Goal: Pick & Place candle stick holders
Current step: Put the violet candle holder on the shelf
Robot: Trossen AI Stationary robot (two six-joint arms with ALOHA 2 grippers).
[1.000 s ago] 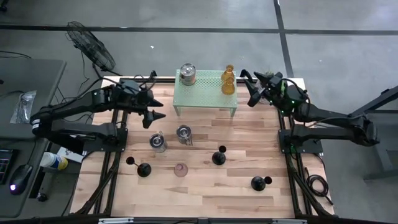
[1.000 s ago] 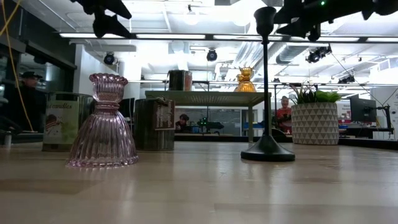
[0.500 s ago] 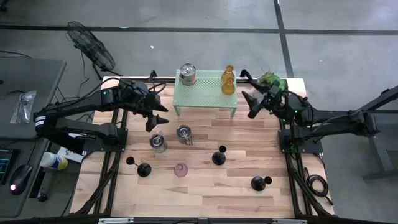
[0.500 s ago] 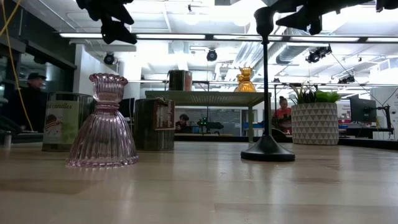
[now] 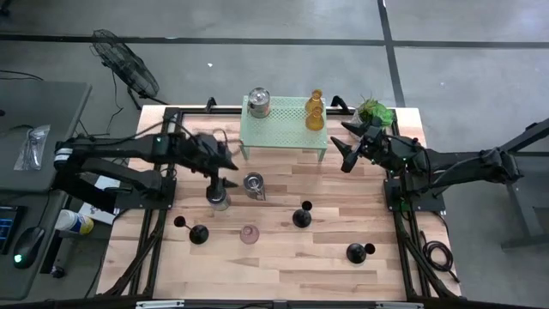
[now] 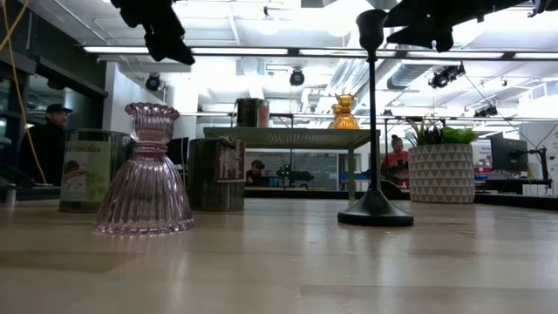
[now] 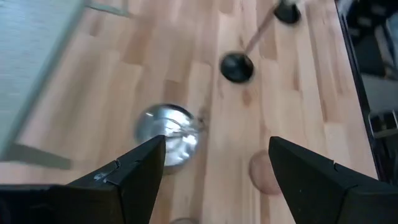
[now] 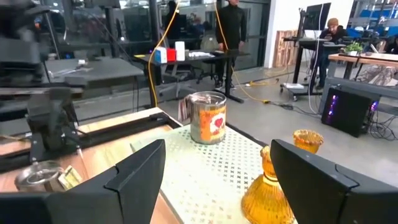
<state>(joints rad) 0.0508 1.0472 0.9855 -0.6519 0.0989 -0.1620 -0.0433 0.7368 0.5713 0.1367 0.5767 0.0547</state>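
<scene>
1. Three black stick holders (image 5: 301, 216) stand across the lower desk (image 5: 283, 266); one pink glass holder (image 5: 250, 233) sits between them.
2. Mid-frame, two silver cups (image 5: 253, 184) stand side by side.
3. The left hand (image 5: 225, 172) hovers over the left cup, fingers apart, empty.
4. The right hand (image 5: 345, 151), fingers apart, hangs right of the green rack (image 5: 283, 129).
5. On the rack: one tin, two amber holders (image 5: 315, 111).

Light wood plank surface (image 5: 283, 266) with a pale green perforated rack (image 5: 283, 137) at the back and a potted plant (image 5: 375, 110) in the back right corner. Spread over the middle: two silver cups (image 5: 218, 196), a pink glass holder (image 5: 250, 233) and black round-based candlesticks (image 5: 301, 216)
</scene>
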